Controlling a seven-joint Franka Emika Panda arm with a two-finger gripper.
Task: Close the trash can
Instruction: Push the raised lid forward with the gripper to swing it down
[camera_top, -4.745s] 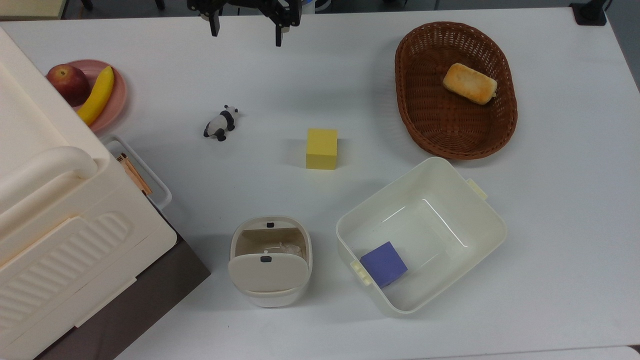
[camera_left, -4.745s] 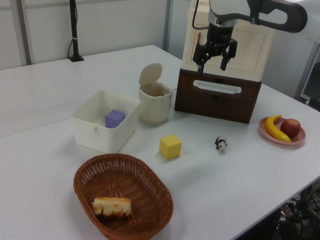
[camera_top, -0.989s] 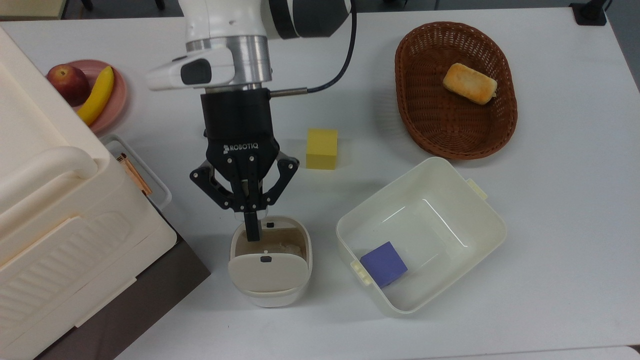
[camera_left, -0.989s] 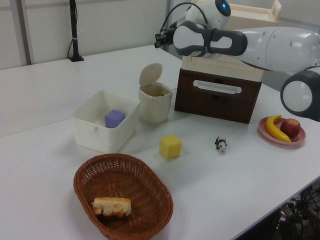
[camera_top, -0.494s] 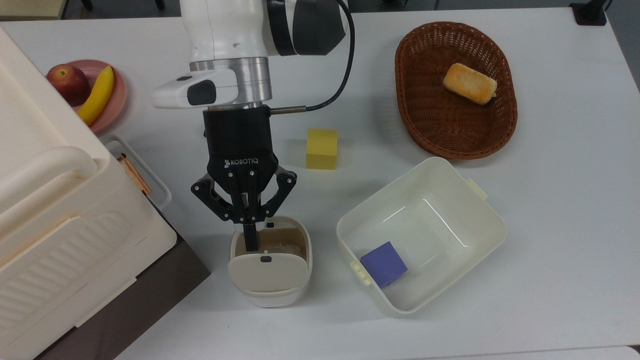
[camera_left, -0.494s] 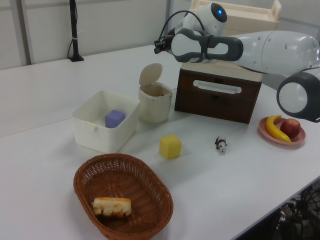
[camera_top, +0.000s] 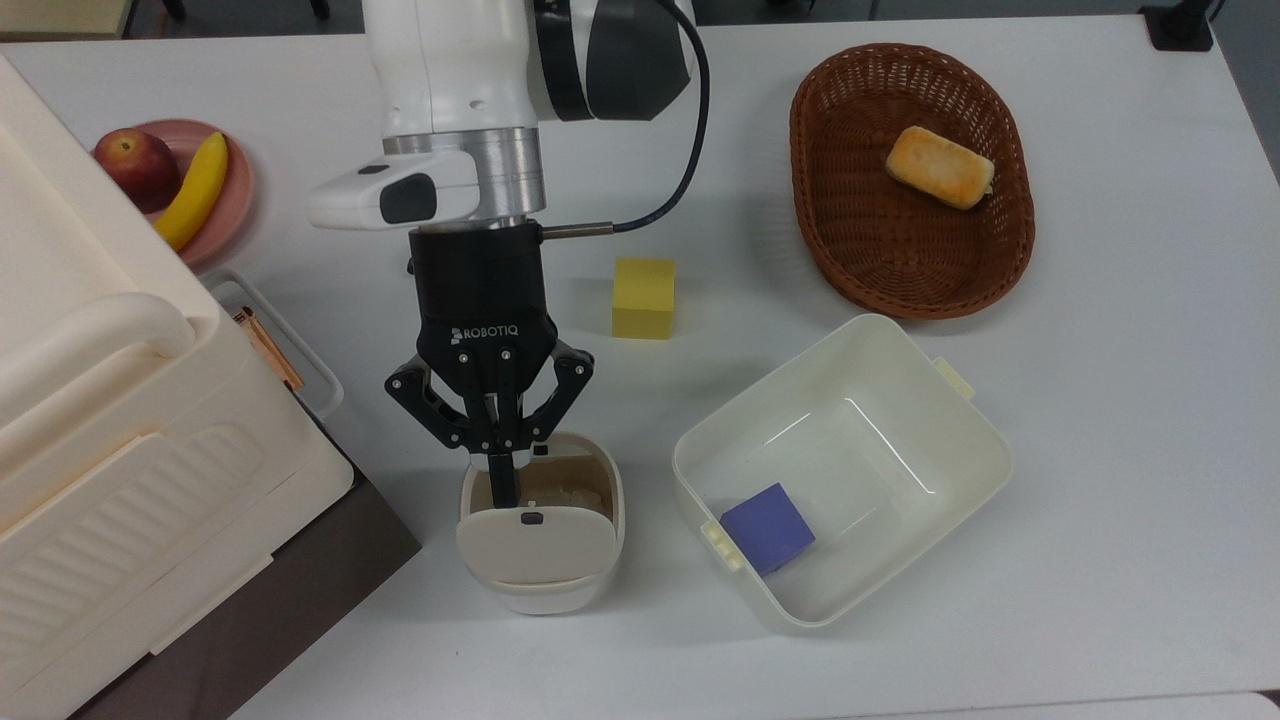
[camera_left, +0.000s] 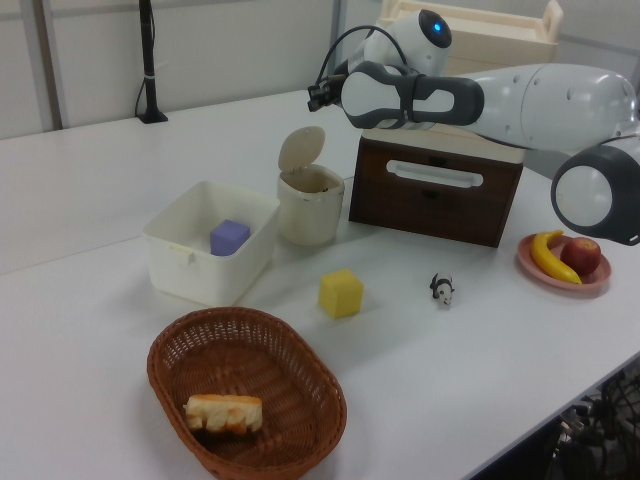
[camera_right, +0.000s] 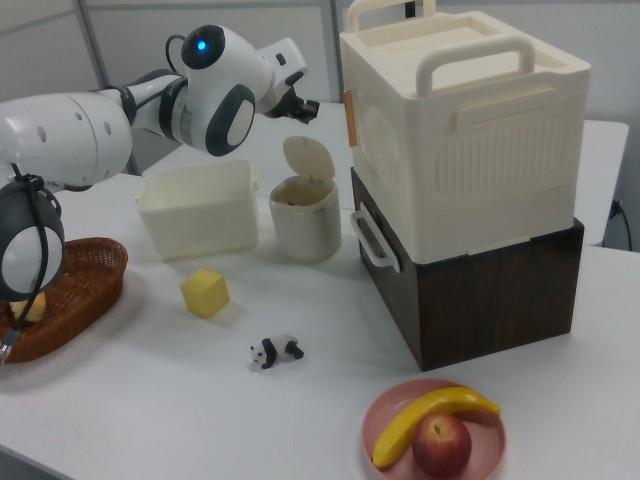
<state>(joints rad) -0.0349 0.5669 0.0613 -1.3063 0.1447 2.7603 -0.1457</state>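
The trash can (camera_top: 541, 592) is a small cream bin at the lower middle of the top view, with its beige lid (camera_top: 536, 544) standing up and the inside showing. My gripper (camera_top: 503, 490) is shut, its fingers pressed together, and points aslant above the bin's open mouth next to the raised lid. In the left view the gripper (camera_left: 316, 97) hangs well above and just right of the trash can (camera_left: 310, 212), clear of the lid (camera_left: 300, 150). The right view puts the gripper (camera_right: 304, 106) above the lid (camera_right: 308, 158).
A white tub (camera_top: 800, 390) holding a purple block (camera_top: 768, 528) stands right of the bin in the top view. A big cream box (camera_top: 110, 420) on a brown base stands left of it. A yellow cube (camera_top: 644, 297), a basket (camera_top: 850, 250) with bread, a toy panda (camera_left: 442, 289) and a fruit plate (camera_top: 235, 190) lie farther off.
The gripper came from the top view's upper edge, where it was open, to above the bin and shut. Over the last second it crept slightly toward the lid. The lid has not moved.
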